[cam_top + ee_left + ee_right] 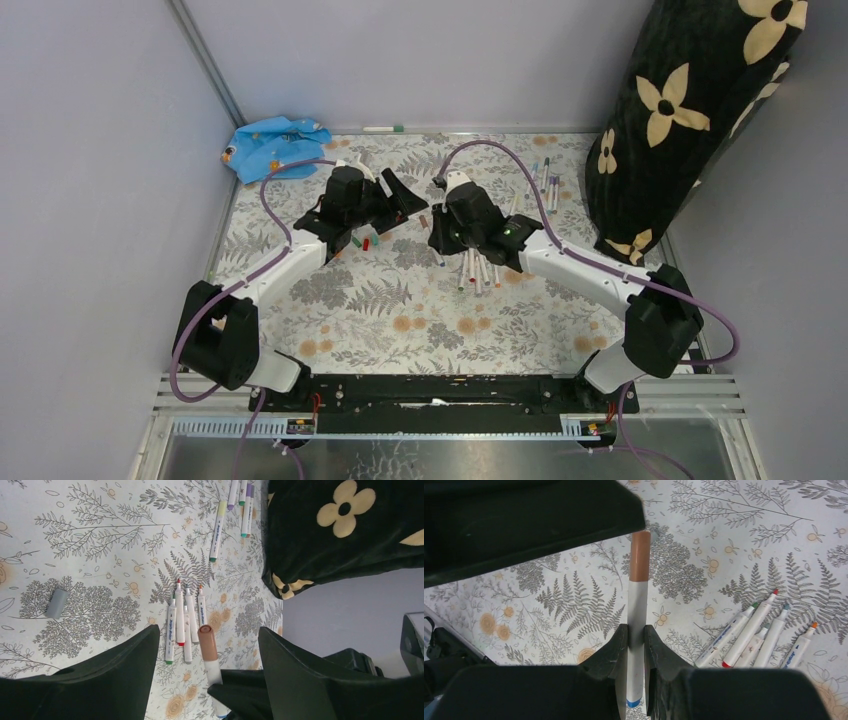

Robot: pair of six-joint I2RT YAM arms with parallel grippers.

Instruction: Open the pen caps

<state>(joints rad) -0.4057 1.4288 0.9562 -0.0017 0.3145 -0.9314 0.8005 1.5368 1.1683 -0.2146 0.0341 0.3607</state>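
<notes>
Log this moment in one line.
right hand: shut on pen | left hand: open around brown cap | brown cap: on pen | uncapped pens: lying nearby

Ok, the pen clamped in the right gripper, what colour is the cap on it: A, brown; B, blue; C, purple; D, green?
A: the right wrist view shows the right gripper shut on a white pen whose cap is brown.
</notes>
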